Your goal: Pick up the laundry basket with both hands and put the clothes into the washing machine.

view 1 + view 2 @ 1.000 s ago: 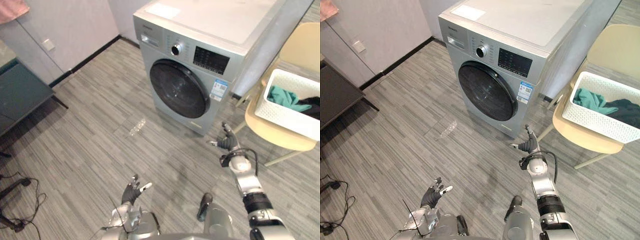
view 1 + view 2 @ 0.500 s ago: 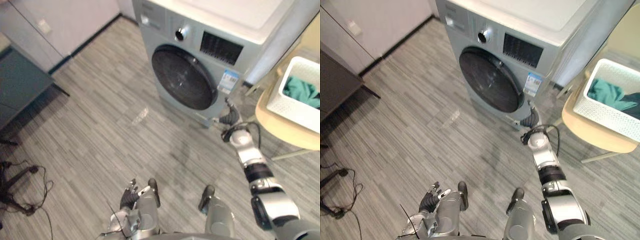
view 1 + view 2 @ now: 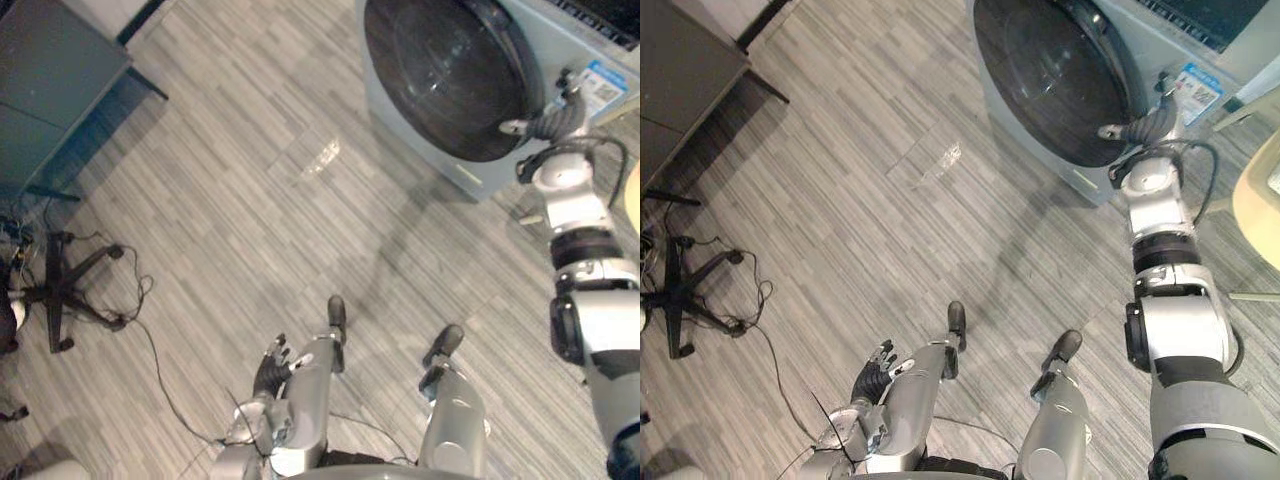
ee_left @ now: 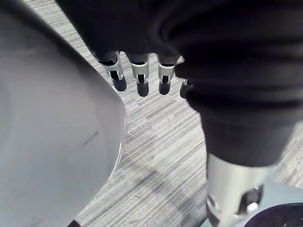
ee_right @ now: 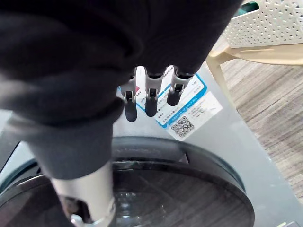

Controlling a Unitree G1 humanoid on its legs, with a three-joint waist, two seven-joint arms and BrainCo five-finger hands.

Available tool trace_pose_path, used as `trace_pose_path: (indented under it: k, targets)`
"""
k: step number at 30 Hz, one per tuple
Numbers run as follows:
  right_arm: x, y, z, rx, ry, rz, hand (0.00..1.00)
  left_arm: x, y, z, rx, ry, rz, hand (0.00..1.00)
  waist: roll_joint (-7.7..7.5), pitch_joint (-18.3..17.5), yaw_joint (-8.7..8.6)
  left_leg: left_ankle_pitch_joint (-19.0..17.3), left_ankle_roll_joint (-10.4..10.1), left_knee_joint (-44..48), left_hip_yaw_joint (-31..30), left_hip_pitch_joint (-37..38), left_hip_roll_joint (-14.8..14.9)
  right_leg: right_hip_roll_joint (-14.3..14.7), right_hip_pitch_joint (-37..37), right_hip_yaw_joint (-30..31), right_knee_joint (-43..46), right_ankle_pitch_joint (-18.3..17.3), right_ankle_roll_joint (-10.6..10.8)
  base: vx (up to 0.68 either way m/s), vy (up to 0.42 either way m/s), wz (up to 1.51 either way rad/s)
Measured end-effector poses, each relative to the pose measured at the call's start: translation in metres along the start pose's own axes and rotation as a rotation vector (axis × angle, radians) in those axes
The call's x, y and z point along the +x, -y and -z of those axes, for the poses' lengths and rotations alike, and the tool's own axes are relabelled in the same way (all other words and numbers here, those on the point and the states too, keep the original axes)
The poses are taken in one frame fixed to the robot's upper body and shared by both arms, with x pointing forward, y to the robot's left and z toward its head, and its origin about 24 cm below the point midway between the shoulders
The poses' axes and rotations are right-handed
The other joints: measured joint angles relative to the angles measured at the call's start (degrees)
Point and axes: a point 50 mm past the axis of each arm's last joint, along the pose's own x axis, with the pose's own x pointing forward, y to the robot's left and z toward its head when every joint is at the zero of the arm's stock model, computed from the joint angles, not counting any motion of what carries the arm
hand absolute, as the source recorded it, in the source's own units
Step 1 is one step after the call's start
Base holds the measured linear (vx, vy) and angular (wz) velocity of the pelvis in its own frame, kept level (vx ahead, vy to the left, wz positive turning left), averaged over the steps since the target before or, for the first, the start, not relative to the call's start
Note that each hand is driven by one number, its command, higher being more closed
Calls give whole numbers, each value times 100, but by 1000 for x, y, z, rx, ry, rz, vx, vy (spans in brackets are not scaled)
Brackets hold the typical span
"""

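Grey floor (image 3: 250, 200), one washing machine (image 3: 440, 70) (shut) — right hand (image 3: 548, 122), left hand (image 3: 268, 372) both slack-fingered, empty.

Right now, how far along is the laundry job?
Nothing done yet: the laundry basket sits on the chair and the washer door looks shut. In hand: the open right robot hand is at the door's edge; the left robot hand hangs open, low. Left: open door, lift basket, load clothes.
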Motion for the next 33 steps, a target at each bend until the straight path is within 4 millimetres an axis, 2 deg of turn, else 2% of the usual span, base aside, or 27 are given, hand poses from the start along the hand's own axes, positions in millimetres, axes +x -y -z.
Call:
trace_pose_path:
  k: [2,8,11,12,15,18,22,23,28,29,31,32,33]
  targets:
    - [5,14,-5,-2,13,38,0,1,2,-2,-1,8,2,0,37,34,26,128,1,-140,-36,-82,-18,0,-68,-103,-13,17,-21,-64,-22,19]
    - [13,26,-15,0,21,61,0,4,9,-5,-14,22,20,0,47,48,47,401,-9,-498,-155,-240,-51,4,-289,-249,-10,56,-77,-43,-27,10]
    - [17,34,-21,-33,30,62,0,7,14,-10,-23,40,40,0,47,55,133,548,-4,-690,-165,-284,-55,13,-415,-271,-11,75,-103,-33,-37,3]
    - [19,39,-23,-41,44,38,0,8,14,-12,-26,48,45,0,47,55,189,592,-33,-744,-169,-338,-46,26,-487,-279,-11,83,-113,-33,-60,3]
    - [20,39,-29,-36,73,-33,0,11,16,-17,-40,62,55,0,42,58,189,796,-23,-1018,-254,-381,-55,39,-582,-352,-14,89,-123,-13,-62,12]
    - [24,53,-33,-6,76,-141,0,12,20,-24,-40,89,103,0,42,58,185,908,-52,-1229,-286,-381,-58,50,-650,-424,-21,103,-143,-30,-57,2]
    - [25,56,-39,40,77,-298,0,13,24,-29,-31,103,162,0,42,58,196,1066,-89,-1483,-276,-374,23,120,-761,-428,-51,134,-191,-34,-66,-7]
    - [24,55,-40,69,76,-347,100,14,26,-31,-27,107,184,0,44,57,210,1089,-107,-1507,-262,-370,53,138,-786,-418,-50,136,-200,-24,-69,-13]
    - [18,36,-36,139,38,-533,100,18,38,-38,3,122,272,0,53,51,263,1157,-181,-1582,-239,-279,143,242,-785,-409,-13,104,-262,-13,-79,-9]
    - [16,30,-33,151,22,-575,0,18,40,-38,8,122,284,0,56,49,318,1158,-181,-1583,-240,-254,155,251,-784,-399,21,83,-290,-2,-67,-4]
    - [11,15,-28,158,-4,-644,0,20,43,-38,15,118,296,0,74,37,384,1162,-186,-1584,-252,-237,168,259,-775,-408,50,61,-316,4,-70,0]
    - [6,1,-23,165,-20,-697,0,20,44,-38,18,115,300,0,79,34,425,1166,-190,-1586,-252,-236,171,262,-773,-411,50,61,-317,15,-74,2]
    - [1,-8,-13,165,-47,-737,0,20,45,-37,20,112,303,0,91,25,483,1190,-163,-1586,-251,-234,168,261,-773,-410,50,61,-317,18,-71,4]
